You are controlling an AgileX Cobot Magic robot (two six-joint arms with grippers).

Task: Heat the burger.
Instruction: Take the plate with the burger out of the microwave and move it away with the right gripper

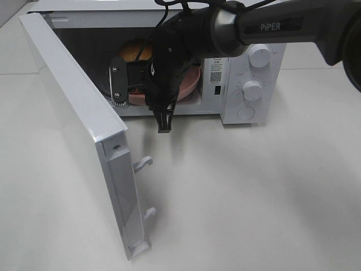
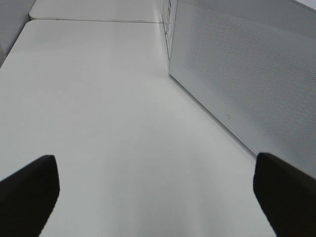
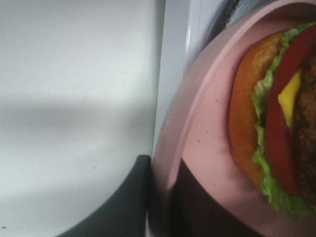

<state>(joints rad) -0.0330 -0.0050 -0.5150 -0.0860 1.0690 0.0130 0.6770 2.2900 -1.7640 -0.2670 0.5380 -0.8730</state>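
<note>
The burger (image 3: 276,118), with an orange-brown bun, lettuce, tomato, cheese and patty, lies on a pink plate (image 3: 207,123). My right gripper (image 3: 160,197) is shut on the plate's rim, one dark finger outside it and one inside. From the high view the right arm reaches into the open microwave (image 1: 248,62), where the gripper (image 1: 127,84) and wrist hide most of the plate (image 1: 189,84) and the burger (image 1: 135,51). My left gripper (image 2: 158,197) is open over bare table, holding nothing.
The microwave door (image 1: 73,118) swings out to the left, its latch hooks pointing right. A white dotted panel (image 2: 247,74) stands close beside the left gripper. The white table (image 1: 254,197) spreads in front of the microwave.
</note>
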